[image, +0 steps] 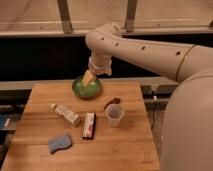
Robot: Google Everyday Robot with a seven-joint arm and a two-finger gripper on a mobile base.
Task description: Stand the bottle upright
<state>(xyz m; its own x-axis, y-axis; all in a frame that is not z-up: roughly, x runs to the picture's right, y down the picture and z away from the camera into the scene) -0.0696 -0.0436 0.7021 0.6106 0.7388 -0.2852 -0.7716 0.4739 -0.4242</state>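
Observation:
The bottle (66, 114) lies on its side on the left part of the wooden table (115, 150), white cap pointing to the far left, label facing up. My gripper (88, 78) hangs from the big white arm (145, 47) above the green bowl (86, 88), well behind and to the right of the bottle, not touching it.
A flat dark bar with red and white (89, 125) lies just right of the bottle. A translucent cup (114, 114) stands at centre right, a small dark red object (112, 101) behind it. A blue sponge (59, 143) lies front left. Dark window rail behind.

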